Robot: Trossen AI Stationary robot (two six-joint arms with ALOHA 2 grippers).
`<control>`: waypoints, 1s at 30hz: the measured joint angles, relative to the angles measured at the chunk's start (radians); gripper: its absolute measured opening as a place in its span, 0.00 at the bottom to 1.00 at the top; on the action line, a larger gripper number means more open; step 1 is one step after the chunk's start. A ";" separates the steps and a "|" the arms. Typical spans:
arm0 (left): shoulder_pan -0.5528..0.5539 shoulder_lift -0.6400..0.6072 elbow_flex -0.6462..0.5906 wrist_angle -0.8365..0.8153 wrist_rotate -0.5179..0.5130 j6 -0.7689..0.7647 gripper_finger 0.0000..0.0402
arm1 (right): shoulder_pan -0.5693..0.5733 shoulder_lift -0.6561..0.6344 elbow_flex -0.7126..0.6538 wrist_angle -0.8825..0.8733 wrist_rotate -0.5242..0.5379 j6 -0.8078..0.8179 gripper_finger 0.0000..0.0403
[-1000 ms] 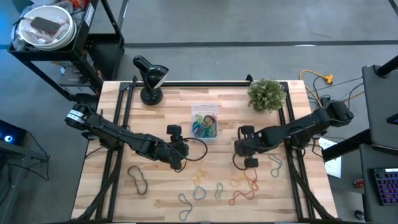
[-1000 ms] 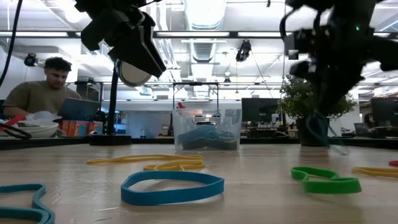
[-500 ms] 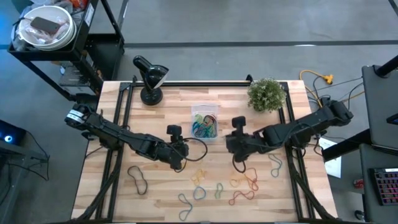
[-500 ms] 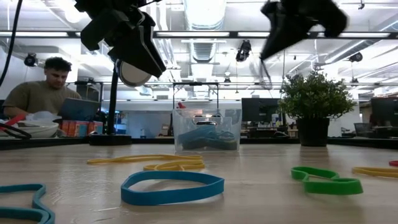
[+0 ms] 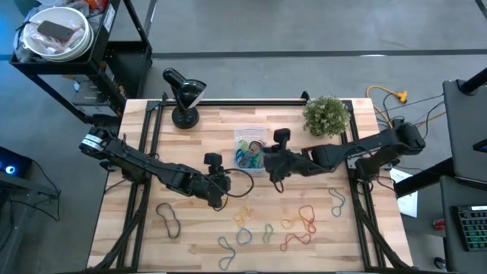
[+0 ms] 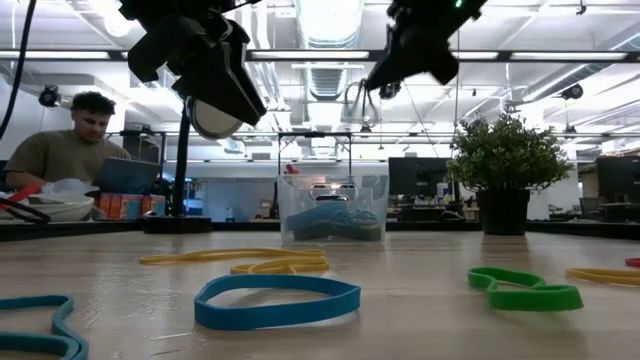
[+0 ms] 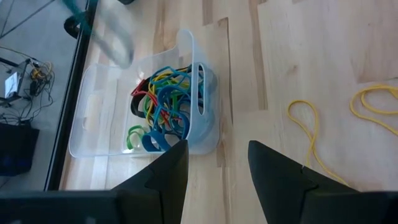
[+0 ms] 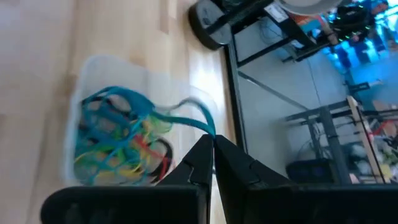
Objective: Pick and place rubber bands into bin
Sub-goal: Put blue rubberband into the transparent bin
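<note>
The clear bin (image 5: 249, 149) stands in the middle of the table's far half, with several coloured rubber bands in it (image 7: 163, 109). My right gripper (image 5: 266, 164) hangs by the bin's right side, high above the table (image 6: 385, 72), shut on a teal rubber band (image 8: 186, 112). My left gripper (image 5: 221, 186) stays open in front of the bin, with nothing between its fingers (image 7: 214, 168). More rubber bands lie loose on the near half of the table: blue (image 6: 277, 300), green (image 6: 525, 290), yellow (image 6: 250, 262) and black (image 5: 169, 219). My right gripper pinches the teal rubber band at one end of its loop (image 8: 208, 129) between its two fingertips. The fingers slant down from the table's right toward the bin. The loop hangs slack below the gripper (image 6: 353, 105), clear of the table and above the bin.
A potted plant (image 5: 327, 116) stands at the far right and a black lamp (image 5: 185, 95) at the far left. Orange and red bands (image 5: 300, 221) lie near the front right. A person (image 6: 60, 150) sits beyond the table.
My right gripper has risen from the loose bands at the front right and gone toward the bin, tipping from pointing down to a flatter slant. It stays shut, and the teal band has come up off the table with it.
</note>
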 joint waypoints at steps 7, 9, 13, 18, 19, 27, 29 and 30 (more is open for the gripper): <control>0.000 0.000 -0.008 -0.014 0.004 -0.002 0.38 | -0.096 0.070 -0.013 0.059 -0.078 -0.004 0.02; 0.000 0.000 -0.008 -0.025 0.004 -0.019 0.38 | -0.121 0.098 -0.012 0.084 -0.110 -0.004 0.02; 0.001 0.000 -0.009 -0.037 0.005 -0.024 0.38 | -0.166 0.159 -0.013 0.112 -0.166 -0.009 0.02; 0.001 0.000 -0.009 -0.047 0.004 -0.040 0.38 | -0.211 0.230 -0.013 0.150 -0.238 -0.019 0.02; 0.001 0.000 -0.009 -0.048 0.005 -0.047 0.38 | -0.220 0.244 -0.013 0.159 -0.252 -0.018 0.02; 0.000 0.000 -0.010 -0.051 0.005 -0.050 0.38 | -0.254 0.293 -0.013 0.150 -0.304 0.012 0.02; 0.000 0.000 -0.011 -0.051 0.005 -0.050 0.38 | -0.254 0.290 -0.013 0.151 -0.336 0.012 0.04; 0.000 0.000 -0.011 -0.051 0.005 -0.050 0.38 | -0.254 0.287 -0.013 0.154 -0.354 0.009 0.05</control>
